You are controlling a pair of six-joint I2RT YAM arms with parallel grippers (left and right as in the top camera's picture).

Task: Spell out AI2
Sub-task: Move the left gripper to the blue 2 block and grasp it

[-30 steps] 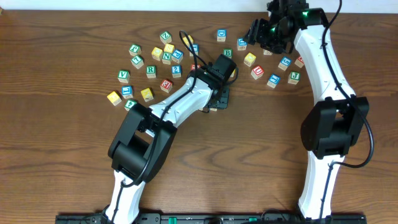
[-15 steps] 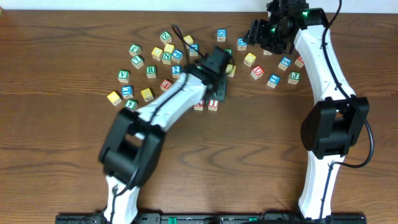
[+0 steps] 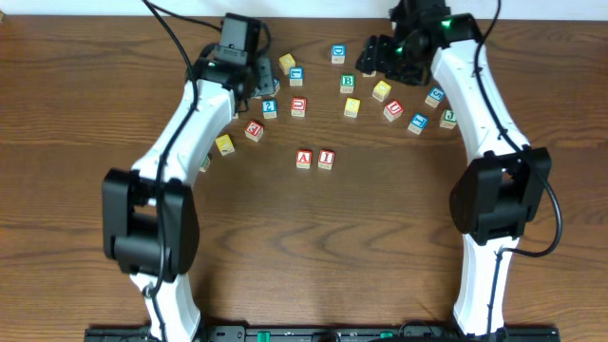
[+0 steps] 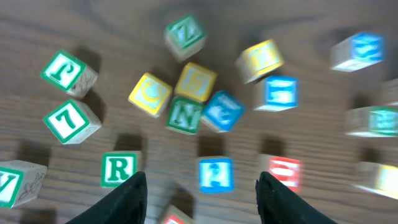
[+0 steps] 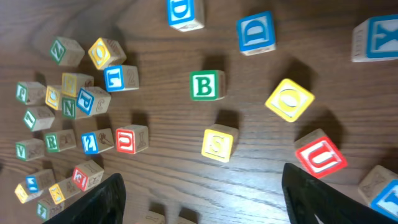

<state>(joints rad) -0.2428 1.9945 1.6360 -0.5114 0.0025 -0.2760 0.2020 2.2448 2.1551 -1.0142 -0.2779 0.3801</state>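
1. Left gripper [image 4: 202,199] hangs over the pile of letter blocks [image 4: 189,99] at the far left. Its jaws are apart with nothing in them.
2. Right gripper [image 5: 205,199] is over the far-right scatter by the green B block [image 5: 205,86], spread wide and empty too.
3. The A block [image 3: 303,159] and I block [image 3: 326,159] sit side by side mid-table [image 3: 399,237], nearer than everything else.
4. The blue block [image 3: 270,108], which looks like the 2, sits farther back and to the left, just beside a red block [image 3: 298,106].
5. The left wrist view is pretty blurry, fyi.
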